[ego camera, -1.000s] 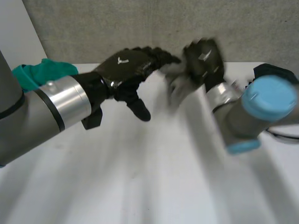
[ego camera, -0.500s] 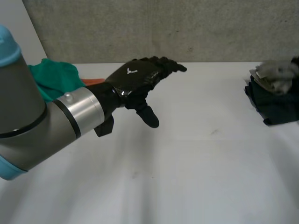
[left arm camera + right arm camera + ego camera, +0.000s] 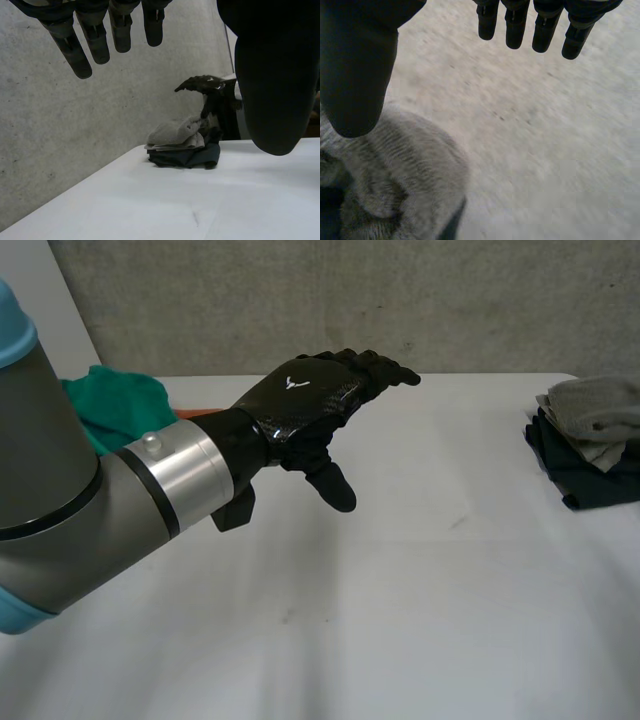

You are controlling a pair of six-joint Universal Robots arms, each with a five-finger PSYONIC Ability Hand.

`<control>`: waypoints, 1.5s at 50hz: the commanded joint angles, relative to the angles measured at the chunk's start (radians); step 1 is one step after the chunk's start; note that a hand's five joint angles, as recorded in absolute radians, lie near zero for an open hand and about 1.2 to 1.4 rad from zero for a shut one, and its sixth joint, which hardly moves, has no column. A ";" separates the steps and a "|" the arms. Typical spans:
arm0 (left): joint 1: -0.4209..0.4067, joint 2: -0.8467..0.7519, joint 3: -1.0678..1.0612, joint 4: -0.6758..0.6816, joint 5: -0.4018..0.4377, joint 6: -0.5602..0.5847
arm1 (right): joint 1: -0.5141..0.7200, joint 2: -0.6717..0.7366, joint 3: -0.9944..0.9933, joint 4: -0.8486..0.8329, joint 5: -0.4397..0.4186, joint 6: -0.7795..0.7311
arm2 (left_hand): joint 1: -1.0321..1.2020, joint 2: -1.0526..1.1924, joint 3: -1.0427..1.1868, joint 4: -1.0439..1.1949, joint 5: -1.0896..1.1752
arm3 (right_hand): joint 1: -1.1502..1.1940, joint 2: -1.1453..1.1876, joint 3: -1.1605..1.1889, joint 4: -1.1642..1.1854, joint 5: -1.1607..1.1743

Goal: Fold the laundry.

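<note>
Grey cloth [image 3: 590, 405] is lying folded on top of a dark folded garment [image 3: 590, 478], and the stack is sitting at the right edge of the white table [image 3: 400, 620], toward the far side. The left hand [image 3: 300, 405] is hovering above the table's middle, nearer the far edge, with its fingers [image 3: 75, 50] straight, the thumb apart, and nothing in its grasp. The right hand [image 3: 357, 60] is hanging just above the stack, fingers straight and gripping nothing, with the grey cloth lying beneath its thumb. A green cloth [image 3: 115, 405] is lying bunched at the far left corner, well apart from the stack.
</note>
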 commanded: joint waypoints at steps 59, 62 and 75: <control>0.409 -0.250 0.328 0.368 -0.329 0.127 | 0.501 -0.404 0.641 -0.005 0.152 -0.383 | 1.206 1.193 1.189 1.190 1.172 | -0.049 -0.038 -0.032 -0.033 -0.040; 0.346 -0.171 0.281 0.362 -0.312 0.079 | 0.501 -0.423 0.646 -0.007 0.163 -0.376 | 1.206 1.193 1.189 1.190 1.172 | -0.049 -0.038 -0.032 -0.033 -0.040; -0.086 -0.290 0.133 0.217 -0.404 0.048 | 0.479 -0.481 0.638 0.038 0.201 -0.341 | 1.206 1.193 1.189 1.190 1.172 | -0.049 -0.038 -0.032 -0.033 -0.040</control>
